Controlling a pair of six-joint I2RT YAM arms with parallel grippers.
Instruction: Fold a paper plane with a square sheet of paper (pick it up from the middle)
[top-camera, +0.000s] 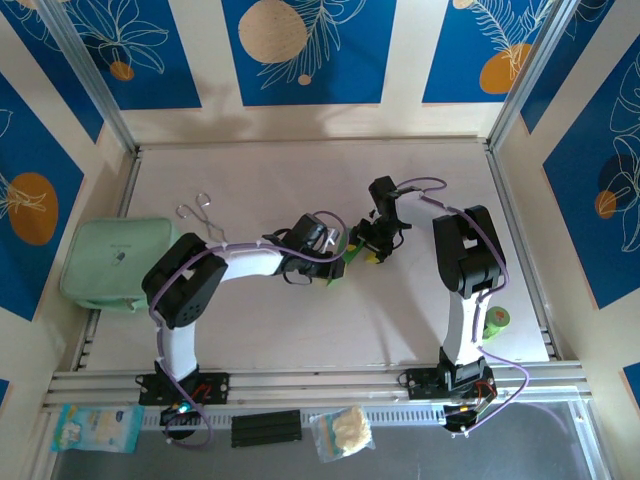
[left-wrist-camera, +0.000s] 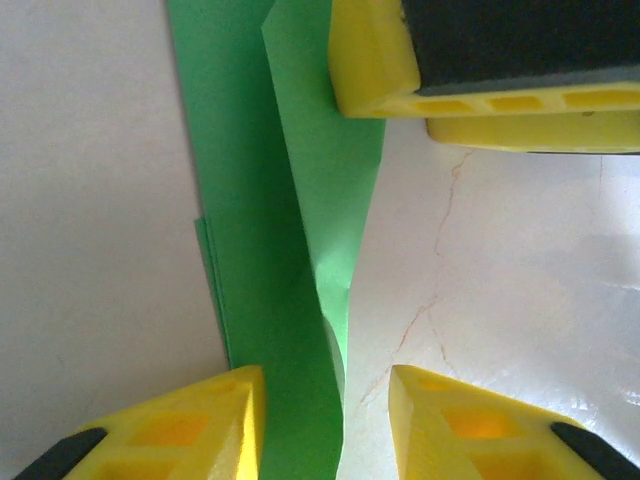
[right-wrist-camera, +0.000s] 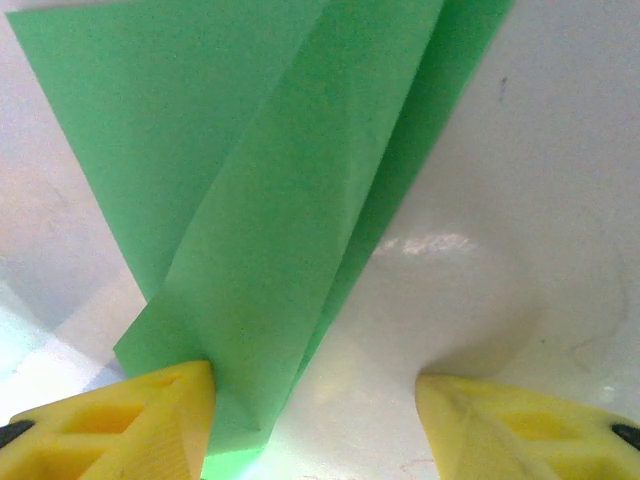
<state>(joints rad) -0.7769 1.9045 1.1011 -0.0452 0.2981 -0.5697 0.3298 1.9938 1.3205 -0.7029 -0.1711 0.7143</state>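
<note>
the pale mint pouch (top-camera: 108, 262) hid its contents; its small mark was unreadable. the left gripper (left-wrist-camera: 322, 378) and right gripper (right-wrist-camera: 312, 374) both stood spread over the folded green paper (right-wrist-camera: 250, 200).

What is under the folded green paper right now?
The folded green paper rests on the pale table, which shows on both sides of it. Its own layers overlap; whatever is directly beneath them is covered.

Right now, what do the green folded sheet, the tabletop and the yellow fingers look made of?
Green sheet: thin matte paper, holding sharp creases in layered flaps. Tabletop: hard, glossy, pale, with faint veins and bright reflections; perhaps laminate. Yellow fingers: matte rigid plastic with lattice hollows, probably printed.
</note>
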